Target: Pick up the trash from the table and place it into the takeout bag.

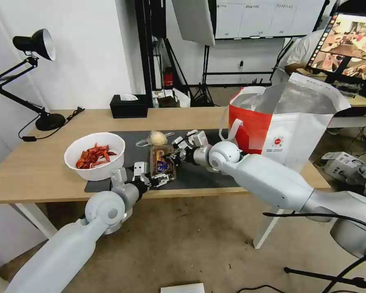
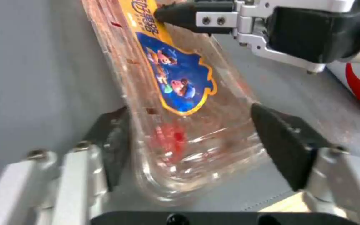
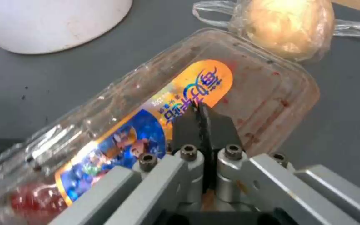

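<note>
grippers, left [image 1: 160, 179] and right [image 1: 175, 154], flank clamshell tray [image 1: 162, 162].

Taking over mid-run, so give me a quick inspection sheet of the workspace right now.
Surface: table, dark mat.
Job's things: clamshell tray on mat; wrapped lump behind; bowl of red shells at its left; takeout bag open, right.
Clutter: black tissue box, desk lamp.
Grippers: left gripper open around tray's near end; right gripper shut on tray's lid label.
Cables: lamp cord on table.
Surroundings: tripods, monitor behind.
</note>
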Robot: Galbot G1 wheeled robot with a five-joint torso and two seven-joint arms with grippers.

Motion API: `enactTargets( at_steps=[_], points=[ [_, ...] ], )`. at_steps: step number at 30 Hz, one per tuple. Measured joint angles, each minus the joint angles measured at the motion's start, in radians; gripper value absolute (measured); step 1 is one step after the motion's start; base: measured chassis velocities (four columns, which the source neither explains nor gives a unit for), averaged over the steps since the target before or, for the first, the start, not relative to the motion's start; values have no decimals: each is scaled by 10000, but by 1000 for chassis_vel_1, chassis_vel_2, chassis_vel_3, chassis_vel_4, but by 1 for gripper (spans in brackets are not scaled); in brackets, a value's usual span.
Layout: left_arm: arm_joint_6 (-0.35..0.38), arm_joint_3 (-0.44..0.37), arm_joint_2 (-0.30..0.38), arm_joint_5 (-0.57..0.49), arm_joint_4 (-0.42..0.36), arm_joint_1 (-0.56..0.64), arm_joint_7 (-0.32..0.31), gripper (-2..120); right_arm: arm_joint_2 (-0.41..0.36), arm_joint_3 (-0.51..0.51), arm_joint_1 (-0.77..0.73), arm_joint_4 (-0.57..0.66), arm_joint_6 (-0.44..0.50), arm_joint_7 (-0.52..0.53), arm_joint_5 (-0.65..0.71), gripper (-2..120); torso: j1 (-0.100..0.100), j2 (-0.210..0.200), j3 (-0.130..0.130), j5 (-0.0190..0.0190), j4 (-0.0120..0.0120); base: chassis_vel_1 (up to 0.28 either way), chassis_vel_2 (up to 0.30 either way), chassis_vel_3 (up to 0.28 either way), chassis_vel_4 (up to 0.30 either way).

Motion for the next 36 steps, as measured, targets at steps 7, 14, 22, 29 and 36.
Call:
enactTargets(
  at_steps=[7, 14, 22, 29, 36],
  points=[
    [-42, 225, -111, 18, 109, -143, -42, 42, -32, 64, -78, 44, 0, 18, -4, 0, 0, 0, 0, 0, 0, 0, 0, 0, 0],
    [-85, 297, -144, 8, 171, -229, -67, 17, -83, 135, -124, 92, 6, 43, -7, 0, 0, 0, 0, 0, 0, 0, 0, 0, 0],
    [-226, 267, -142, -68, 169, -188, -150, 0, -131, 247, -152, 200, 17, 114, -4, 0, 0, 0, 0, -1, 0, 0, 0, 0, 0],
    [-276, -58, -122, -324, -30, 7, -388, 0, -387, 932, -405, 1149, 21, 738, 303, 0, 0, 0, 0, 0, 0, 0, 0, 0, 0],
    [-275, -1057, 109, -526, -714, 795, -573, 0, -1604, 1894, -786, 2861, 33, 1386, 790, 6, 0, 0, -1, -2, -3, 0, 0, 0, 0]
  ],
)
